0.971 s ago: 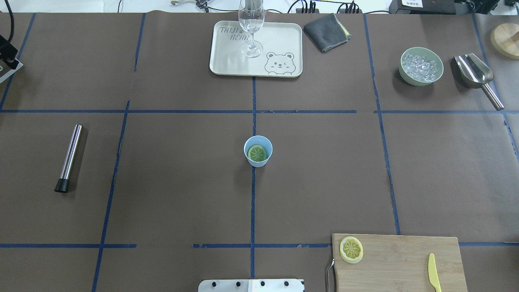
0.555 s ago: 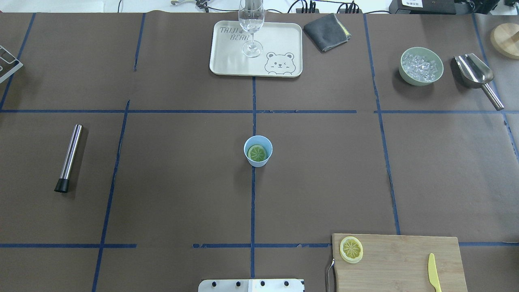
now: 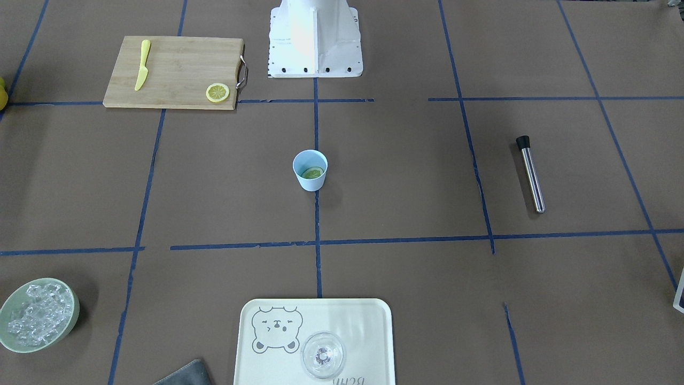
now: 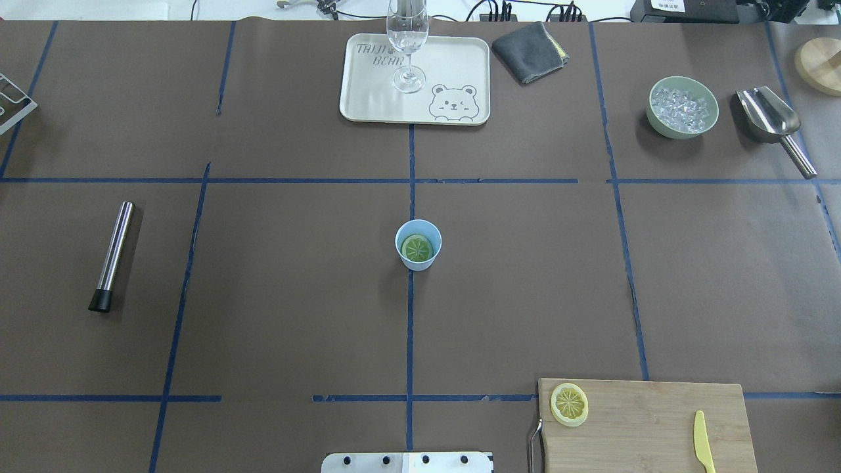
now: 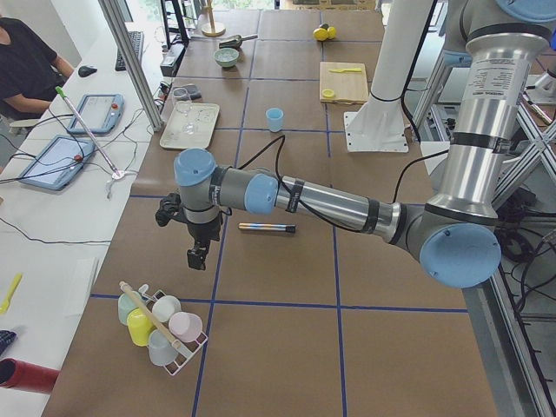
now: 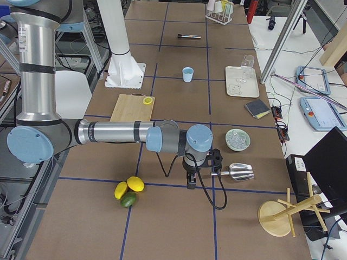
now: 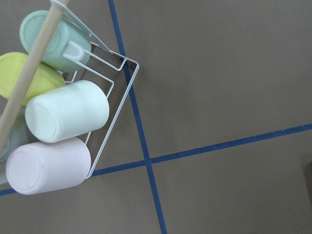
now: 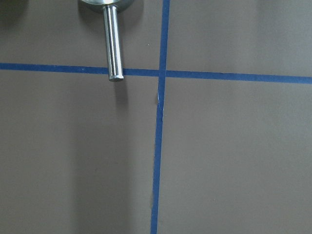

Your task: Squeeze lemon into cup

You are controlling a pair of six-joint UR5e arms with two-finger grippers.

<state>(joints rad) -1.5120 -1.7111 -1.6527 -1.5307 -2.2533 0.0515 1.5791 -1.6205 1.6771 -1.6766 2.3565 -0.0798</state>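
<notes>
Yellow-green in the blue shade, the lemon (image 4: 417, 247) lies flat inside the cup (image 4: 418, 265) at mid-frame, pale segments up, so I judge the squeeze done and the next move only a retreat. Whether my left hand (image 5: 198, 257) or right hand (image 6: 190, 183) is clenched or released, I cannot tell

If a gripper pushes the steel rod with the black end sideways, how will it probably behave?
The steel rod lies flat and looks round, so it would probably roll. Its black end seems wider, so it may curve. The polished surface looks slippery to grip.
</notes>
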